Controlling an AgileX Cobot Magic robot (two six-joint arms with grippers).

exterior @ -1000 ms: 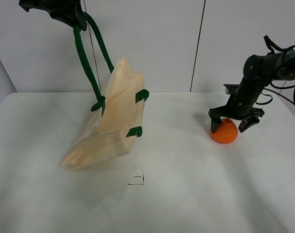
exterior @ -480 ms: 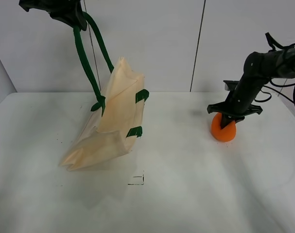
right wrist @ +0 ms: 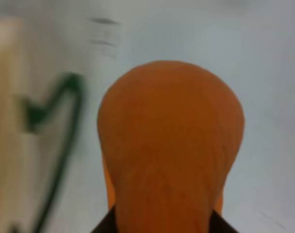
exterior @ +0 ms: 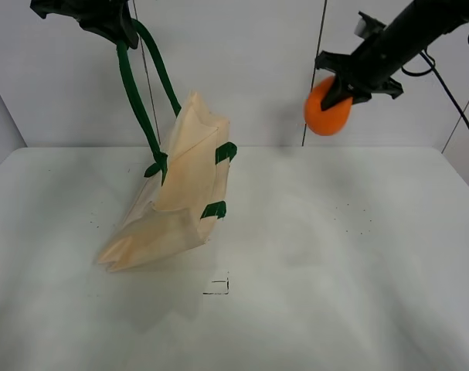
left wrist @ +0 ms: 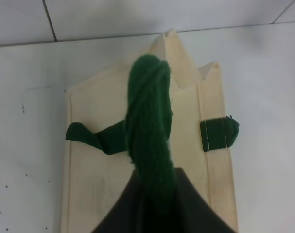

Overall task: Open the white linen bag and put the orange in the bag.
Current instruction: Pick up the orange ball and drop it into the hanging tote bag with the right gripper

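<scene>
Right pincer [exterior: 341, 91] is clamped on the orange [exterior: 327, 114], high above the counter [exterior: 319, 255]. Well off to its left hangs the white linen bag [exterior: 184, 185], mouth uppermost, its green handle [exterior: 134, 85] gripped by the left pincer [exterior: 120, 31].

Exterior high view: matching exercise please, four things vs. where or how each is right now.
Things:
1. orange
2. white linen bag
3. left gripper
4. small black square mark

States:
A. on the table, in front of the bag
B. shut on the green handle, high up
C. in the air, held by the right gripper
D. bottom on the table, top pulled up

Pairs: 1-C, 2-D, 3-B, 4-A
</scene>
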